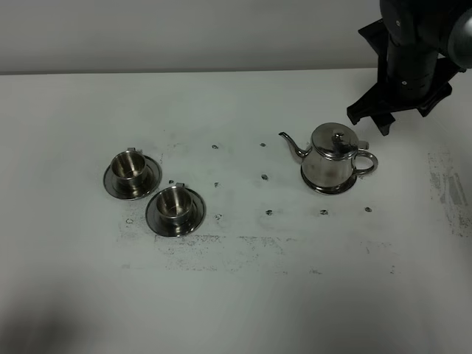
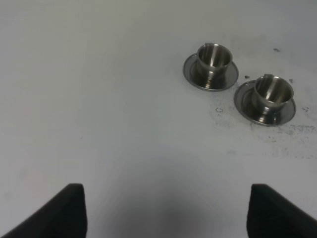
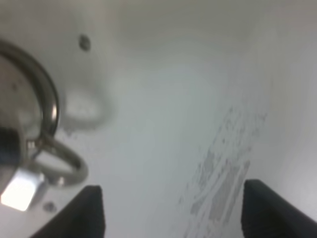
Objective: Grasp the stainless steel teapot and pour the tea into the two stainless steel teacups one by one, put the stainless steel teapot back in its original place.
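Note:
The stainless steel teapot [image 1: 333,160] stands upright on the white table right of centre, lid on, spout pointing left, loop handle [image 1: 366,163] on its right. The two stainless steel teacups [image 1: 130,165] [image 1: 174,202] sit on round saucers at the left, close together; they also show in the left wrist view [image 2: 213,58] [image 2: 272,92]. No tea shows. My right gripper [image 1: 391,110] hovers open behind and right of the teapot; the right wrist view has the handle [image 3: 59,163] off to one side of the open fingers [image 3: 173,210]. My left gripper [image 2: 168,210] is open over bare table, well short of the cups.
The white tabletop [image 1: 243,295] carries small dark specks and scuff marks around the middle [image 1: 265,177] and a grey smear near the right edge [image 1: 450,188]. The table's back edge meets a pale wall [image 1: 184,37]. The right arm's black body [image 1: 417,44] hangs over the back right corner.

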Controlling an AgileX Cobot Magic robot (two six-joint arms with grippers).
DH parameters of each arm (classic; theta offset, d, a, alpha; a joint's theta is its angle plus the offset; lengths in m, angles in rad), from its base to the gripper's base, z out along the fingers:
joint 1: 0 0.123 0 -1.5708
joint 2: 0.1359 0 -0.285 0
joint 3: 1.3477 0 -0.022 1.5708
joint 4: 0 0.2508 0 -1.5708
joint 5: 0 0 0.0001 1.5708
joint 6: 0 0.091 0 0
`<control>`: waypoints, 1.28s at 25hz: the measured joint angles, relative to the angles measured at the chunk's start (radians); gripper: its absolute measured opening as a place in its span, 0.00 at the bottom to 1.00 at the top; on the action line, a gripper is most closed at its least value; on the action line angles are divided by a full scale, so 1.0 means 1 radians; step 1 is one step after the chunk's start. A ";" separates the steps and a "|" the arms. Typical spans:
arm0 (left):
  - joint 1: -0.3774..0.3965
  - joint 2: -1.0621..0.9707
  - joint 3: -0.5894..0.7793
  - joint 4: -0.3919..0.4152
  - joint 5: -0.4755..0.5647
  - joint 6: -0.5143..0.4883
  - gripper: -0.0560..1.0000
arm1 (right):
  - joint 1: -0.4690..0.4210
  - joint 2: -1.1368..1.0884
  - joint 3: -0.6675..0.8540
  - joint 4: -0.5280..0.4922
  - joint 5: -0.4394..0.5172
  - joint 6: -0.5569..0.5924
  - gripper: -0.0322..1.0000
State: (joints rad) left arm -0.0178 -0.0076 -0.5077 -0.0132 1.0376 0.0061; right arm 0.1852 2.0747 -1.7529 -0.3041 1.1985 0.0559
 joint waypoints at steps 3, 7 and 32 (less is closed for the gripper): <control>0.000 0.000 0.000 0.000 0.000 0.000 0.66 | -0.010 -0.049 0.086 0.000 -0.085 0.019 0.55; 0.000 0.000 0.000 0.000 0.000 0.000 0.66 | -0.026 -0.059 0.170 0.000 -0.190 0.041 0.55; 0.000 0.000 0.000 0.000 0.000 0.000 0.66 | -0.066 -0.039 0.399 -0.010 -0.539 0.151 0.54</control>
State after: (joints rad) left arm -0.0178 -0.0076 -0.5077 -0.0132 1.0376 0.0061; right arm 0.1194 2.0361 -1.3542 -0.3138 0.6594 0.2069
